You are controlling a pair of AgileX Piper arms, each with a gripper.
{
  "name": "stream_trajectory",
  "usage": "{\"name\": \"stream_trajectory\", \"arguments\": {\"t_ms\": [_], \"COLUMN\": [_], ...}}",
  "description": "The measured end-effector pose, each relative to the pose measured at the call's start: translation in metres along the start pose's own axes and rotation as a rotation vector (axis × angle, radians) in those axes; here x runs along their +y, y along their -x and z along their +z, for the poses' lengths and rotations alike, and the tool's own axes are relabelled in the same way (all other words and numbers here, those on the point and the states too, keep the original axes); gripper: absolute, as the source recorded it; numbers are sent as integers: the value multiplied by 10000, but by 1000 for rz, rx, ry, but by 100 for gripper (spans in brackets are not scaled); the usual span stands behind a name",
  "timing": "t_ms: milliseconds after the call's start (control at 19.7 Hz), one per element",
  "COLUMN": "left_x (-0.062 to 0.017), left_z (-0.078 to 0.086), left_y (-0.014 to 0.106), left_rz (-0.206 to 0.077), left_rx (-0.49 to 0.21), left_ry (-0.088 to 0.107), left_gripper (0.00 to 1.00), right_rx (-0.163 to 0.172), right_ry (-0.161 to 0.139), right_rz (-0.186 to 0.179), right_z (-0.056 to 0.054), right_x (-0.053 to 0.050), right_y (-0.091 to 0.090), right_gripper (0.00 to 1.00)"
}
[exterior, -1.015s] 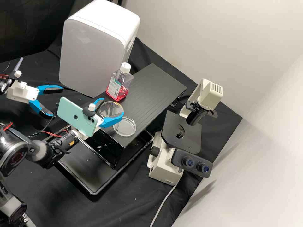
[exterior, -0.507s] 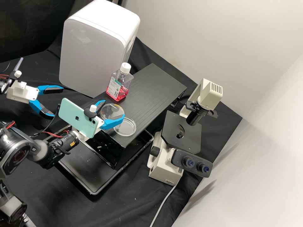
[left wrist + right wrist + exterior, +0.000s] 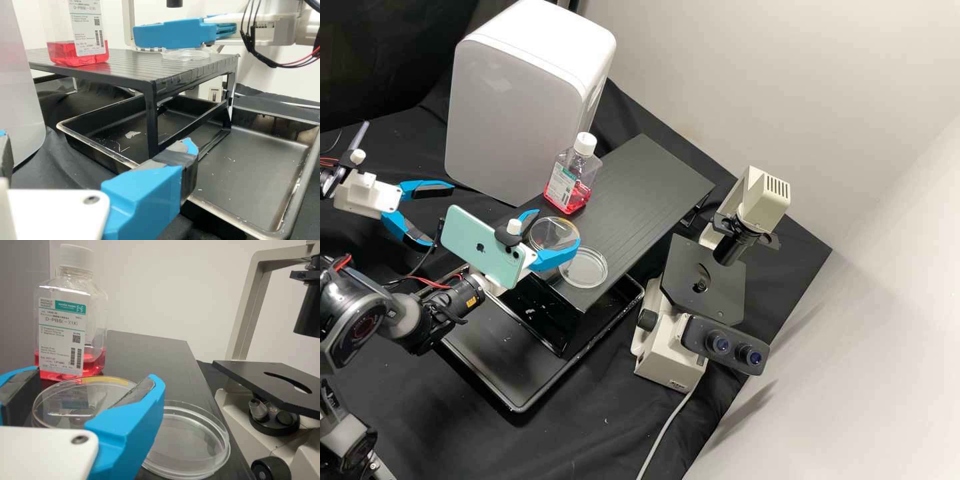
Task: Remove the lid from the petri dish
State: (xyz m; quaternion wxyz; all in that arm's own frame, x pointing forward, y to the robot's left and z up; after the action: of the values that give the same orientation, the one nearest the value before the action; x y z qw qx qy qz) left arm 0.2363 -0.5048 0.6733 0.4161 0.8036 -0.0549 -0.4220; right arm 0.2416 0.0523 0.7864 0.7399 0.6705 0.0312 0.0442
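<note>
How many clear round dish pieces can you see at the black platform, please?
2. The lid is gripped by the right gripper over the black platform's near end; the dish base lies on the platform right beside it, uncovered.

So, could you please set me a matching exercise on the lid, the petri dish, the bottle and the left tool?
Things: 1 lid; 2 petri dish; 3 bottle; 4 left tool.
States: A open, holding nothing; B holds red liquid; C gripped by the right tool; D uncovered on the black platform.
Pairs: 1-C, 2-D, 3-B, 4-A.
</note>
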Motion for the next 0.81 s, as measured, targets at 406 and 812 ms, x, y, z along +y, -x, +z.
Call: {"name": "stream_trajectory", "arguments": {"t_ms": [406,812], "left_x": [0,0], "left_z": [0,0], "left_y": [0,0], "left_rz": [0,0], "left_rx": [0,0], "left_ry": [0,0], "left_gripper": [100,100], "right_rx": [-2,-2], "right_ry": [0,2], "right_rz": [-8,-8], "right_z": [2,2], "right_x": [-23,-23], "right_y": [-12,-12], "right_gripper": [100,100]}}
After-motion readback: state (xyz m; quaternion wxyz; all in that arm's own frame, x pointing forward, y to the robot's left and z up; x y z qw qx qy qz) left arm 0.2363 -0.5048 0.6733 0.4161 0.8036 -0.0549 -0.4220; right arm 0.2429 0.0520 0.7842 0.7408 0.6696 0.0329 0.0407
